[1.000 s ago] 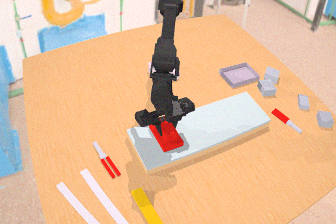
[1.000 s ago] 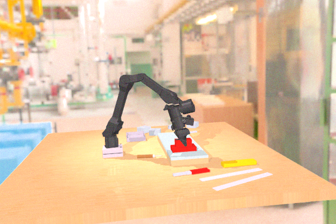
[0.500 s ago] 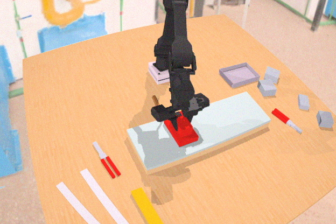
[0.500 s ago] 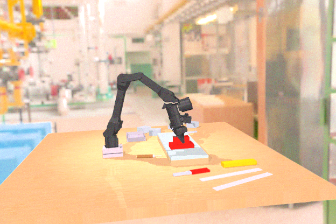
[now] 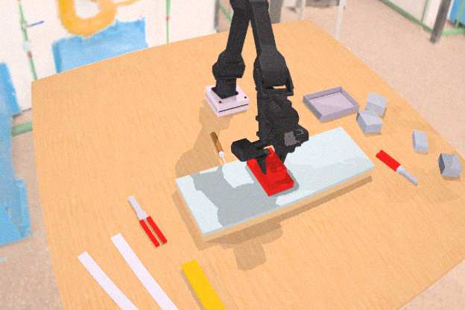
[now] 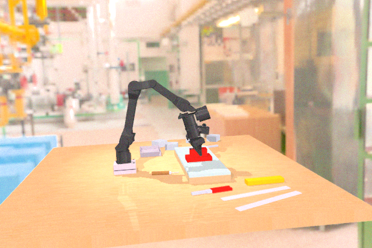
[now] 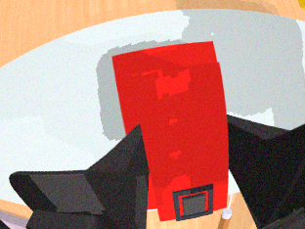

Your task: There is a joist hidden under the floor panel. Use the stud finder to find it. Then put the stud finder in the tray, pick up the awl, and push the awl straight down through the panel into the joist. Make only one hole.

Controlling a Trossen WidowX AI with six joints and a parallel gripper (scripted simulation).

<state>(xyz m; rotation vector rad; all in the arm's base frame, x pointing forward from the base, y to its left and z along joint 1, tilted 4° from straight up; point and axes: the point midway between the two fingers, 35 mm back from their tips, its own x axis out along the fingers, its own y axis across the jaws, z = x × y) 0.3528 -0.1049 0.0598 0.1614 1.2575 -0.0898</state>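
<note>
My gripper (image 5: 273, 167) (image 6: 200, 152) (image 7: 178, 124) is shut on the red stud finder (image 5: 279, 184) (image 6: 198, 158) (image 7: 171, 103), with a finger on each side of it. The stud finder is flat on or just over the middle part of the pale floor panel (image 5: 340, 146) (image 6: 210, 173) (image 7: 49, 108); a small gap cannot be ruled out. Its small dark display with a red outline shows in the wrist view. The awl (image 5: 215, 141) (image 6: 160, 173) (image 7: 225, 220), with a brown handle, lies beside the panel's robot-side edge. The grey tray (image 5: 340, 112) (image 6: 150, 154) is empty. The joist is hidden.
Several grey blocks (image 5: 369, 121) (image 6: 171, 145) are beyond the tray. A red-handled tool (image 5: 388, 159) lies off the panel's far end. Red-handled pliers (image 5: 154, 229) (image 6: 220, 189), white strips (image 5: 141, 270) (image 6: 269, 200) and a yellow bar (image 5: 203, 285) (image 6: 264, 180) lie past the other end.
</note>
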